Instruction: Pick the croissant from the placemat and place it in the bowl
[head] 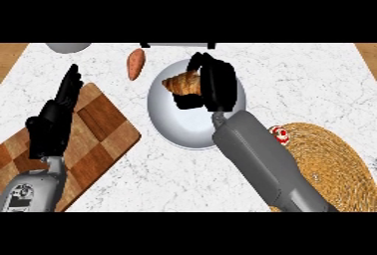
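White marble counter (177, 174) fills the view, with wood showing at its far corners. At centre sits a white bowl (175, 128); above its far half the right hand (218, 85) curls fingers and thumb round the croissant (182, 82), which hangs over the bowl, well away from the woven placemat (331, 164) at the right edge. A small red-and-white object (279, 134) lies on the placemat's far rim. An orange sweet potato (135, 63) lies just beyond the bowl's left side. The left hand (52, 124) rests open, fingers up, over the checkered cutting board (103, 129).
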{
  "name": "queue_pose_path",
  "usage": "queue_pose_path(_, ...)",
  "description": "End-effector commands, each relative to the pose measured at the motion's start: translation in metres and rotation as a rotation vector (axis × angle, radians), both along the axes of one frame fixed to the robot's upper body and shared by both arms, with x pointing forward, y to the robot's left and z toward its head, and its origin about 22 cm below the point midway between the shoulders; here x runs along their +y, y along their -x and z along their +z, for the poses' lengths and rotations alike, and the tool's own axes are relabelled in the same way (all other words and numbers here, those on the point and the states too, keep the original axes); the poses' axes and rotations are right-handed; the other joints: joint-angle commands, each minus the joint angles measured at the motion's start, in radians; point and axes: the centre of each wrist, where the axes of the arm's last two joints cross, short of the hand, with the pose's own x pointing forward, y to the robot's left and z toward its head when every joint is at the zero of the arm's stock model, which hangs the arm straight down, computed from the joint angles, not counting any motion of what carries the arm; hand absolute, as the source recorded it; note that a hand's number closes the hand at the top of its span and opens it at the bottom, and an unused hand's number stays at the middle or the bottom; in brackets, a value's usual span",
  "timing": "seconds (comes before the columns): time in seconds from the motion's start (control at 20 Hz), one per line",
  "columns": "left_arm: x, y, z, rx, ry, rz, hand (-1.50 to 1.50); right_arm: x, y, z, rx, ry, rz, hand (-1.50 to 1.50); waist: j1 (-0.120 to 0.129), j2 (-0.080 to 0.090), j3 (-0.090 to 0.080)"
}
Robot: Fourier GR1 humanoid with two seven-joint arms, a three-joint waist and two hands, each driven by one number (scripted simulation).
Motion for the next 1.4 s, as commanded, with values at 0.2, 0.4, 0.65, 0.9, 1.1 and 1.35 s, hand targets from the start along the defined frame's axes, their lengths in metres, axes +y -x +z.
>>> queue_pose_path(0.2,-0.001,-0.009,-0.001,0.010,0.008,-0.019,0.00,-0.026,-0.037,-0.023,0.166,-0.162,0.061,-1.50,0.016,0.009,0.001)
queue_pose_path(0.4,-0.001,0.006,0.001,-0.014,0.001,-0.032,0.00,-0.030,-0.043,-0.021,0.163,-0.266,0.154,-1.50,0.035,0.007,0.001)
queue_pose_path(0.65,-0.006,-0.002,0.003,0.008,0.004,-0.012,0.00,-0.042,-0.046,-0.026,0.078,-0.381,0.189,-1.50,-0.001,-0.002,0.001)
queue_pose_path(0.9,0.008,0.014,0.004,0.022,0.000,-0.011,0.00,-0.061,-0.055,-0.024,0.080,-0.450,0.188,-1.50,-0.008,-0.006,0.000)
queue_pose_path(1.1,0.009,0.002,-0.001,0.027,-0.008,0.020,0.00,-0.105,-0.050,-0.009,0.096,-0.541,0.208,-1.50,-0.032,-0.011,0.000)
queue_pose_path(1.35,0.017,0.005,-0.012,0.013,-0.012,0.053,0.00,-0.144,-0.011,-0.029,0.095,-0.627,0.293,-1.50,-0.050,-0.015,0.000)
